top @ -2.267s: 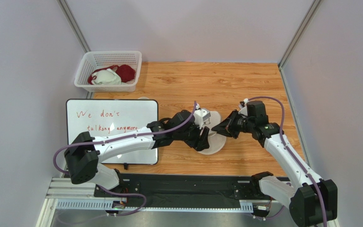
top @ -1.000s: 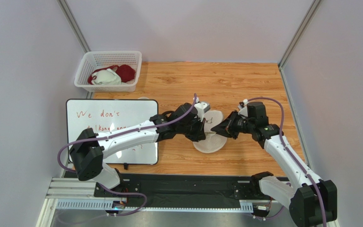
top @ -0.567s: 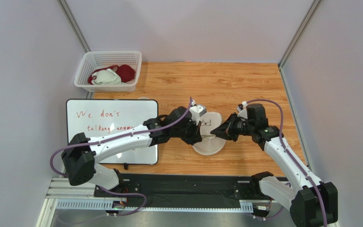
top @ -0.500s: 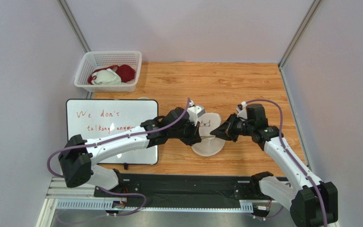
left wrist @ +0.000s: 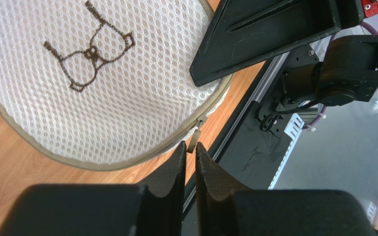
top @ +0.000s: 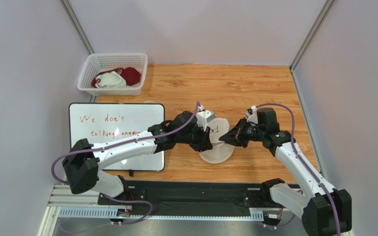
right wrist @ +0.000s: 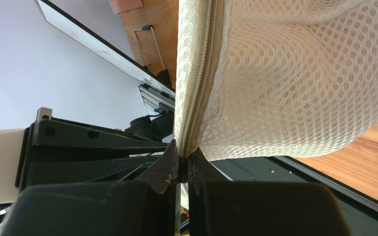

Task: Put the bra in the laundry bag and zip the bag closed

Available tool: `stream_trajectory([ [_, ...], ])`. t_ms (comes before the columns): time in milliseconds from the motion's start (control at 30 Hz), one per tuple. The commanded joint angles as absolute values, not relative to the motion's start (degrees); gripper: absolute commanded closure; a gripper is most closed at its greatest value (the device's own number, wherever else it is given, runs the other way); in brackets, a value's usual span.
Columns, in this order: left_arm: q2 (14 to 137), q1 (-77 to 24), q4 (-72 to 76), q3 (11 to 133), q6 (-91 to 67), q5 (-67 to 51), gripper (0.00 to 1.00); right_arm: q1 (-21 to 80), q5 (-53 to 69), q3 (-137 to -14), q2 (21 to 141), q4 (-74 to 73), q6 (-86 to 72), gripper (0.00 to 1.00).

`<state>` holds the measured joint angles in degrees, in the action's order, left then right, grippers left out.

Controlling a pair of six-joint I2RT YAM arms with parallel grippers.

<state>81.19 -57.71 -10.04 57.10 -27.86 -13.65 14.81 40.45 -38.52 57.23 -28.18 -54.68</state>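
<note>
The laundry bag (top: 219,148) is a round off-white mesh pouch near the table's middle, its face with the bra drawing (left wrist: 90,51) turned up. In the left wrist view the bag (left wrist: 102,98) shows a tan rim zipper. Its pull tab (left wrist: 194,136) sits between the tips of my left gripper (left wrist: 190,147), which is shut on it at the bag's near-left rim (top: 208,141). My right gripper (top: 227,138) is shut on the bag's zipper rim (right wrist: 196,98) and holds that edge pinched (right wrist: 183,156). The bra is out of view.
A white lattice basket (top: 88,74) at the back left holds a dark red (top: 131,75) and a white garment (top: 109,81). A whiteboard (top: 117,130) lies left of the bag under my left arm. A black rail (top: 186,194) runs along the front edge.
My left gripper has closed at the bag's near-left rim. The bag's far half still shows the drawing. My right gripper keeps its grip.
</note>
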Motion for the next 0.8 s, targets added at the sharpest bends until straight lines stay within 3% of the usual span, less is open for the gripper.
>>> stream_trajectory([
  [0, 81.8, -57.6, -7.0, 58.5, -27.5, -15.2, 0.80, 14.9, 43.1, -39.8, 55.6, -26.6, -55.8, 1.00],
  [633, 84.0, -57.6, -7.4, 62.6, -27.9, -15.6, 0.67, 15.0, 43.1, -39.1, 55.4, -26.3, -56.0, 1.00],
  [767, 85.8, -57.6, -9.9, 64.3, -28.6, -13.5, 0.75, 15.0, 43.1, -39.2, 55.0, -26.5, -55.9, 1.00],
])
